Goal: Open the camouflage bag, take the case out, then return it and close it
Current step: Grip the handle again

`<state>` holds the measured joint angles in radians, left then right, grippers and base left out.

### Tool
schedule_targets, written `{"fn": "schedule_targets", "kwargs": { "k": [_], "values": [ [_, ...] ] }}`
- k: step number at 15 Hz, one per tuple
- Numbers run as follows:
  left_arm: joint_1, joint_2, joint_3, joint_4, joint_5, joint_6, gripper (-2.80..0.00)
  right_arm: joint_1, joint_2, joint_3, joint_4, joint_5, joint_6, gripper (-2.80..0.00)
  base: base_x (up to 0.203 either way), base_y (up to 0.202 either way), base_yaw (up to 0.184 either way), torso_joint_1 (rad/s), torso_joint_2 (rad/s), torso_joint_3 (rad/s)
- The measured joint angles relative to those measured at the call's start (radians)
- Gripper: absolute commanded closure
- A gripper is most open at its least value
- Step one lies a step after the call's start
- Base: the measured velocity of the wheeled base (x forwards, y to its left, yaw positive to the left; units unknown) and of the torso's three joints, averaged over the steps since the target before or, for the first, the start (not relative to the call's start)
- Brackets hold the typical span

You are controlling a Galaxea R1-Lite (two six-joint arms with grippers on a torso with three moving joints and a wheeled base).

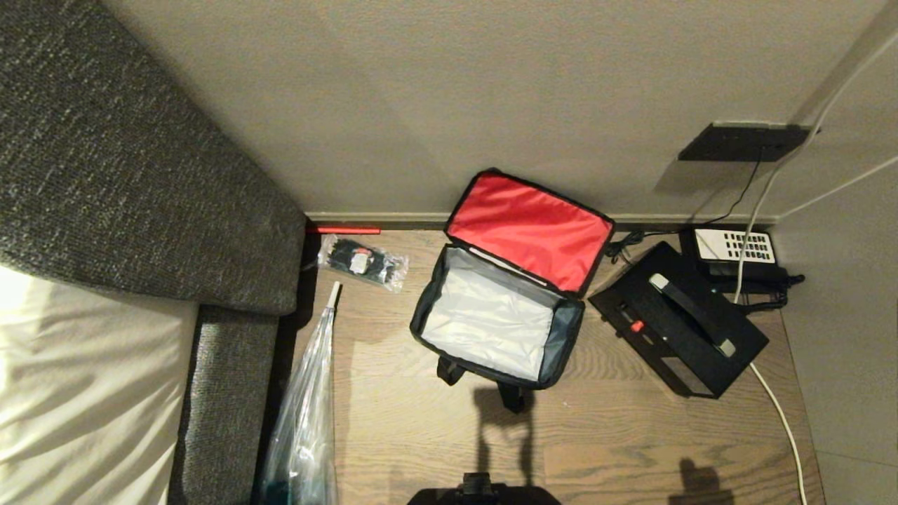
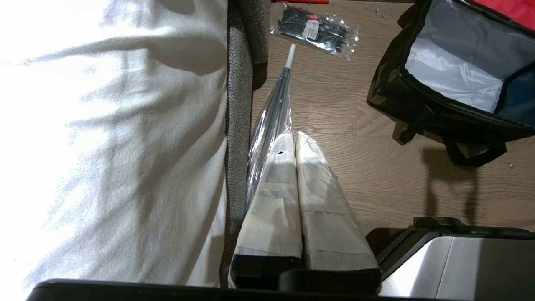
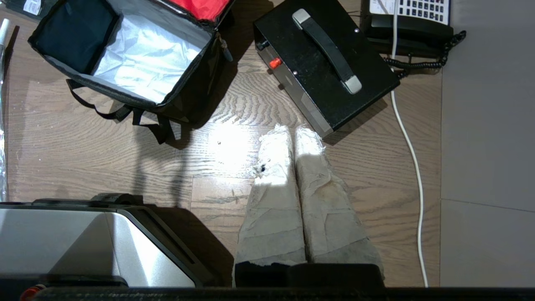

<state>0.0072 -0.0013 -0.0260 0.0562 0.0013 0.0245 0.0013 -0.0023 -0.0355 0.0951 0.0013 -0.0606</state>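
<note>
Camouflage bag (image 1: 497, 319): boxy fabric, red lid lining, silvery interior, stood open. Case (image 1: 678, 328): black, rigid, at its three o'clock. Left tool (image 2: 295, 138), right tool (image 3: 291, 131): clenched, empty.

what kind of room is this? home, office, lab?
Probably a hotel or guest room, though I can't be sure. Cues: a bed with white sheets in a grey fabric frame, a corded desk phone on the wooden floor, and a wall socket plate with cables.
</note>
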Motion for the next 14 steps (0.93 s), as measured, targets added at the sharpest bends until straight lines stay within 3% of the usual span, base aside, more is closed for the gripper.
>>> {"fn": "schedule_targets", "kwargs": {
  "k": [5, 7, 14],
  "values": [
    [0.000, 0.000, 0.000, 0.000, 0.000, 0.000, 0.00, 0.000, 0.000, 0.000, 0.000, 0.003, -0.005, 0.00, 0.000, 0.000, 0.000, 0.000, 0.00, 0.000],
    [0.000, 0.000, 0.000, 0.000, 0.000, 0.000, 0.00, 0.000, 0.000, -0.001, 0.003, 0.023, -0.050, 0.00, 0.000, 0.000, 0.000, 0.000, 0.00, 0.000],
    [0.000, 0.000, 0.000, 0.000, 0.000, -0.001, 0.00, 0.000, 0.000, -0.021, 0.021, 0.014, -0.016, 0.00, 0.000, 0.000, 0.000, 0.000, 0.00, 0.000]
  ]
}}
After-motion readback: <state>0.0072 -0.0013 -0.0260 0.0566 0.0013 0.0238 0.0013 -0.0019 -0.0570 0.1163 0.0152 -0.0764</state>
